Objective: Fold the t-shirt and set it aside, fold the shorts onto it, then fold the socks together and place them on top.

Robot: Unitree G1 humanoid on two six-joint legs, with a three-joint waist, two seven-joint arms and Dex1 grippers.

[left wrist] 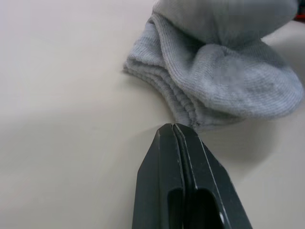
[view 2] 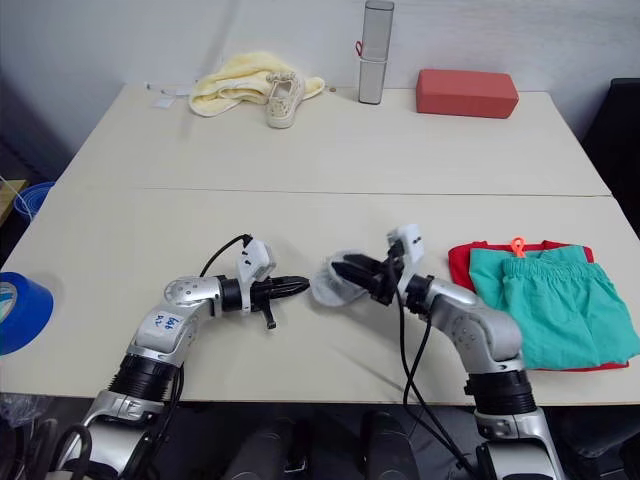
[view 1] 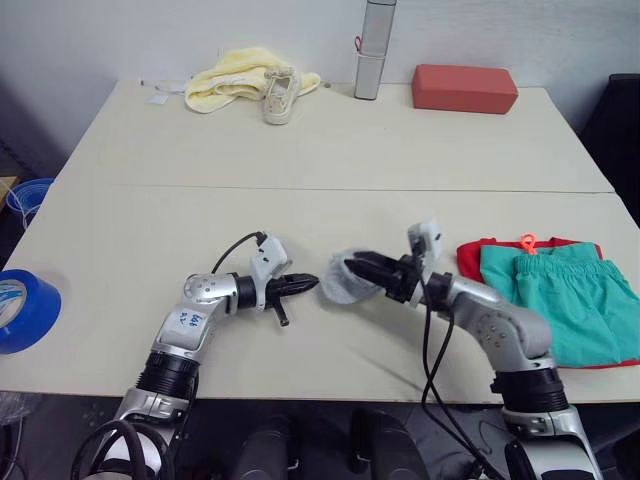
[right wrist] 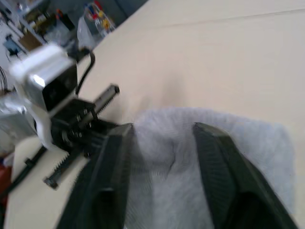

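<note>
The grey socks (view 1: 338, 284) lie bunched at the table's near middle. My right gripper (view 1: 357, 268) is closing on the socks, one finger (right wrist: 114, 157) on each side of the bundle. My left gripper (view 1: 305, 284) is shut on nothing, and its tip (left wrist: 174, 130) rests just short of the socks' ribbed edge (left wrist: 190, 102). The teal shorts (view 1: 565, 300), with an orange drawstring (view 1: 527, 241), lie folded on the red t-shirt (view 1: 468, 258) at the right edge, just right of my right arm.
At the back of the table (view 1: 330, 160) are a pale yellow cloth (view 1: 235, 78), an off-white sneaker (view 1: 281, 95), a silver cylinder (view 1: 372, 50) and a red block (view 1: 464, 88). A blue tape roll (view 1: 22, 310) sits at the near left edge.
</note>
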